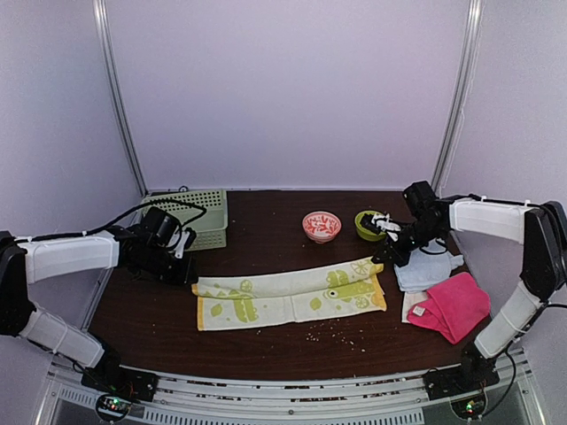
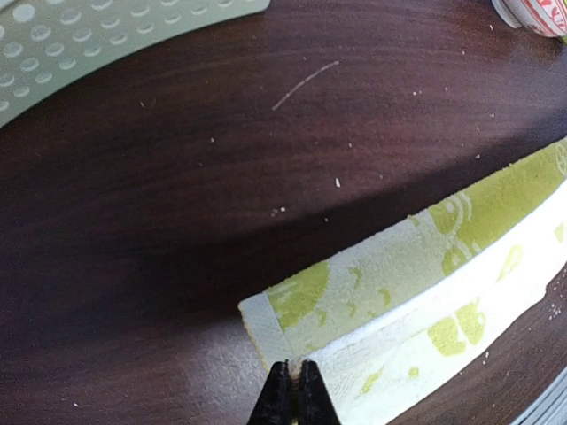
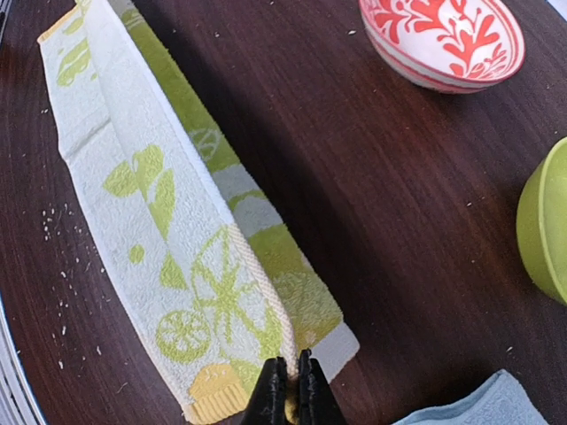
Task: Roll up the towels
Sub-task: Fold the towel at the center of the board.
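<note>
The yellow-patterned towel (image 1: 292, 297) is stretched across the table, one long edge held up off it by both grippers, folded lengthwise. My left gripper (image 1: 183, 266) is shut on its left end; in the left wrist view the fingertips (image 2: 295, 390) pinch the folded edge of the towel (image 2: 416, 292). My right gripper (image 1: 392, 252) is shut on its right end; in the right wrist view the fingertips (image 3: 291, 385) pinch the corded hem of the towel (image 3: 168, 221). The light blue towel (image 1: 425, 270), the pink towel (image 1: 452, 305) and a bit of cream towel (image 1: 410, 305) lie at the right.
A green plastic basket (image 1: 197, 212) stands at the back left. A red-and-white bowl (image 1: 321, 225) and a green bowl (image 1: 365, 223) stand at the back middle, near my right gripper. Crumbs lie near the front edge (image 1: 332, 332).
</note>
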Tool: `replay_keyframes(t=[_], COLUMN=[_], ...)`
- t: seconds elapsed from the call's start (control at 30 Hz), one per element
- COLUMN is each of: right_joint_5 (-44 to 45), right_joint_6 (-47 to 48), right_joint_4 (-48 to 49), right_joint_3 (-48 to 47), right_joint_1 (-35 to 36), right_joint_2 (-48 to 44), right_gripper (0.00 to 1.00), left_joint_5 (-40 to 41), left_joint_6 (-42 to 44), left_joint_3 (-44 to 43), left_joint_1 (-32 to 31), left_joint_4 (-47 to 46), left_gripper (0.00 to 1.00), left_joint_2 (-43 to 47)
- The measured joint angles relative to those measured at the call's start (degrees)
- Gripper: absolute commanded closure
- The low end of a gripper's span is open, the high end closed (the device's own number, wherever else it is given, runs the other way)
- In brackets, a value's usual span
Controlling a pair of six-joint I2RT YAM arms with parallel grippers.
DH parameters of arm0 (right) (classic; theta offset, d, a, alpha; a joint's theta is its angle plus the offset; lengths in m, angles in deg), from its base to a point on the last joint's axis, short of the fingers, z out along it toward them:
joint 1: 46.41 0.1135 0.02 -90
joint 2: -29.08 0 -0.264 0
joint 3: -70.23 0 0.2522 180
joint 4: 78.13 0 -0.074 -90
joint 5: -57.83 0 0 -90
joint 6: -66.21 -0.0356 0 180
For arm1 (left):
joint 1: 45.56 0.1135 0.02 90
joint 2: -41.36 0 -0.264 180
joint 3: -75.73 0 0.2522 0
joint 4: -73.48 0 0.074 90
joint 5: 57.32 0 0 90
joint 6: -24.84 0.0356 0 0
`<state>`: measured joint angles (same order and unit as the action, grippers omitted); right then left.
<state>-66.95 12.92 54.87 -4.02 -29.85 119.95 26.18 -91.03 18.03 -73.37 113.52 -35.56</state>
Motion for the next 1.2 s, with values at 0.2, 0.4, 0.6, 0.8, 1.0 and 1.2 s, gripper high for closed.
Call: replay_keyframes(t=[0.2,0.4,0.6,0.8,1.0,1.2], right_joint_5=[-1.01,-1.42,-1.42,-1.55,-1.70,-1.60], right_joint_6=[3.37,6.69,9.01,9.70,11.23,12.46], right_joint_4=[-2.29,-4.35,-5.53,-6.47,-8.24,-8.59], right_joint_3=[3.19,5.09,6.19,6.36,6.27,7.23], right_joint_1=[0.00,0.00,0.00,0.00,0.00,0.00], right_joint_2=[-0.87,-1.60,-1.77,-2.91,-6.82,-6.86], right_gripper=[1.00,1.00,1.00,1.00,1.00,1.00], left_joint_5=[-3.08,-4.24,-4.42,-3.98,-3.74,-4.11], left_joint_6=[-0.07,-0.42,-0.96,-1.25,-1.25,-1.25], left_joint_3=[1.66,1.73,1.75,1.42,0.13,0.11], left_joint_1=[-0.04,-0.74,-1.99,-2.36,-2.36,-2.40], left_joint_4=[0.96,1.81,2.69,4.37,6.12,6.97], left_gripper=[1.00,1.00,1.00,1.00,1.00,1.00], left_joint_2=[0.48,0.09,-1.81,-1.49,0.15,0.24])
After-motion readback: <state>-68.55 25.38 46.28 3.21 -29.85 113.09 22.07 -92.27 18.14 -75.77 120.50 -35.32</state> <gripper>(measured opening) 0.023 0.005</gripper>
